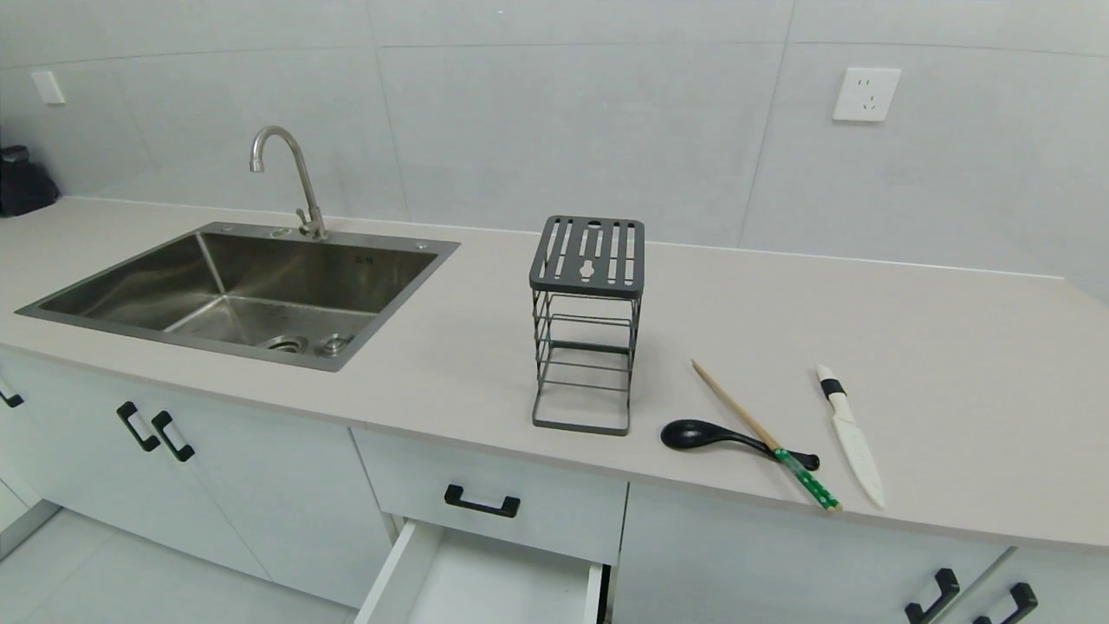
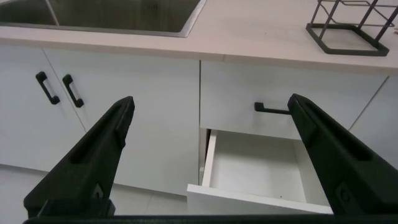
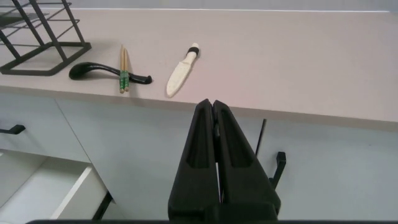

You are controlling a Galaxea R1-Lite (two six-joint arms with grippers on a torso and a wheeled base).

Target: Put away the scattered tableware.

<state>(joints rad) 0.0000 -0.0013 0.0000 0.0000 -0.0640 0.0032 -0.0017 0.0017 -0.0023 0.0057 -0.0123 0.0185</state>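
Where print shows: a small stamp on the back wall of the sink, well left of the rack, too small to read.
Drawer: pulled open below the rack, white inside.
Counter: pale and matte, over white cabinets with black handles.
Tableware: the black spoon lies just right of the rack's foot, bowl toward the rack. The chopsticks cross its handle, green ends at the front edge. The white knife lies farther right, apart from them.
Rack: upright, dark wire, slotted top.
Wall: grey tiles. The faucet is far left of the rack, a white socket above and right of it.
Left gripper: fingers spread wide, higher than the counter top and in front of it, facing the open drawer under the rack.
Right gripper: fingers pressed together, higher than the counter top, in front of the cabinets right of the rack.
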